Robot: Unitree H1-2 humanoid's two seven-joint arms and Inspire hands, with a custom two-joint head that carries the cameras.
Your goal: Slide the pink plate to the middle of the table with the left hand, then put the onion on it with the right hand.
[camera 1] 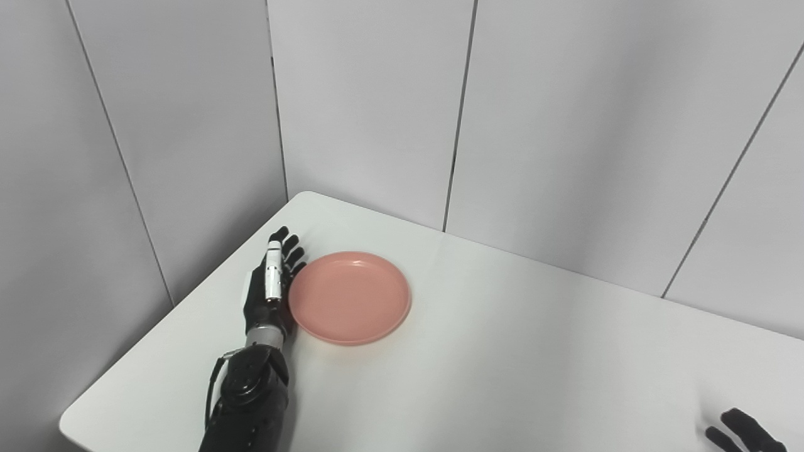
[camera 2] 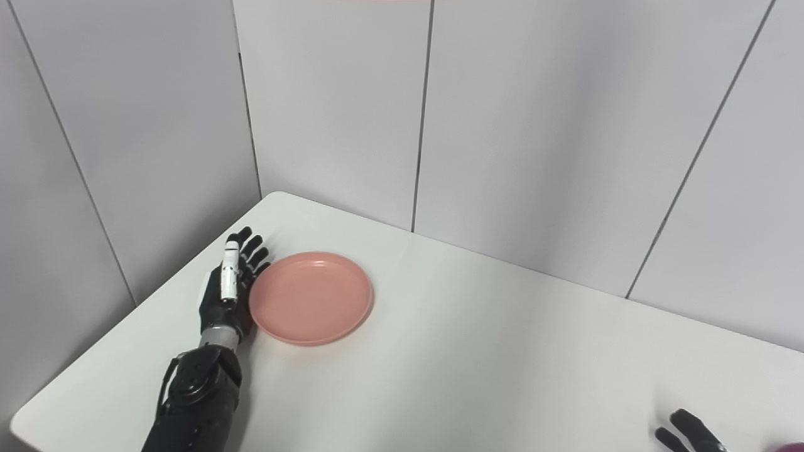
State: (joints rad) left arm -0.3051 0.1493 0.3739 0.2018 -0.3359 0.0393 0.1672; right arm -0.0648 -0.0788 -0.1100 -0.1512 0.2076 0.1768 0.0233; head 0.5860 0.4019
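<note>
The pink plate (camera 1: pixel 349 297) lies flat and empty on the white desk (camera 1: pixel 502 351), toward the desk's 10 o'clock corner and well away from its middle. It looks like a shallow moulded dish with a low raised rim, so I judge it light, stiff and not fragile. On this smooth top it should slide easily, and could skate or spin if pushed off-centre. No lifting grip seems needed: the place to work is the outer rim wall on the plate's 9 o'clock side, pressed by a flat hand and pushed toward 4 o'clock.

The left hand (camera 1: pixel 271 285) stands on edge on the desk at just that spot. Its fingers (camera 1: pixel 287 246) are straight and fanned apart, pointing toward 12 o'clock, and hold nothing. The palm and lower fingers sit against the rim from about 8 to 10 o'clock, touching or very nearly so; the fingertips reach past the plate's far-left curve.

The right hand (camera 1: pixel 744 432) is only partly in view at the desk's 5 o'clock corner, well apart from the plate; a few dark fingertips show, and I cannot tell whether it is spread or closed. A dark reddish sliver at the bottom right corner of the right eye view may be the onion (camera 2: pixel 790 447); too little shows to be sure.
</note>
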